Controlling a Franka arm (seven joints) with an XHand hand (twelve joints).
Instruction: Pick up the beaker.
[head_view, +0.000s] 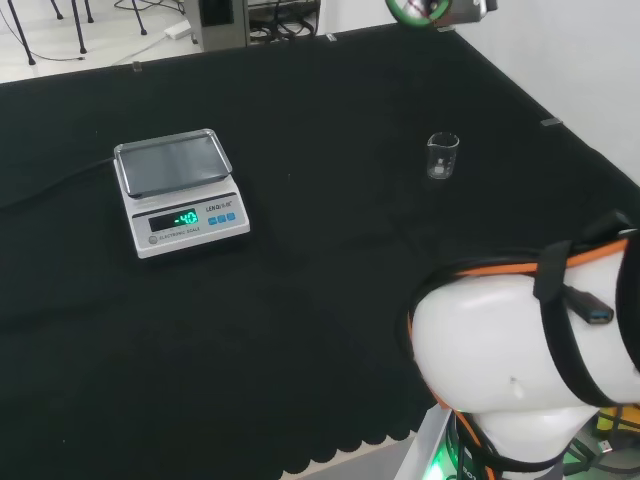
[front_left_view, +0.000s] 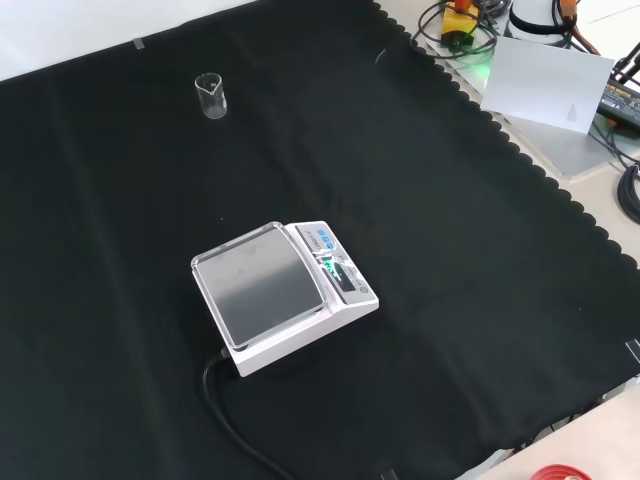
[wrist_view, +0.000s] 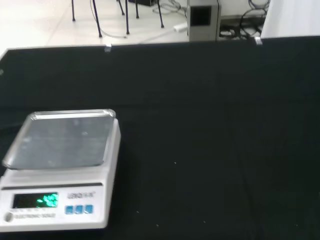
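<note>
Beaker (head_view: 442, 155) (front_left_view: 210, 95) stands upright on the cloth, well apart from the scale (head_view: 180, 190); fingers' state: cannot tell.

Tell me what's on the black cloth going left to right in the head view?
Scale → beaker.

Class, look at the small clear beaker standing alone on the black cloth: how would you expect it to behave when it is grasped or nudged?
The beaker looks like clear glass or plastic, so it is probably stiff, smooth and perhaps slippery, and breakable if glass. It appears small and empty, so likely light. It stands upright on the cloth, apart from the scale; a sideways nudge could tip it and, being round, it might roll.
</note>
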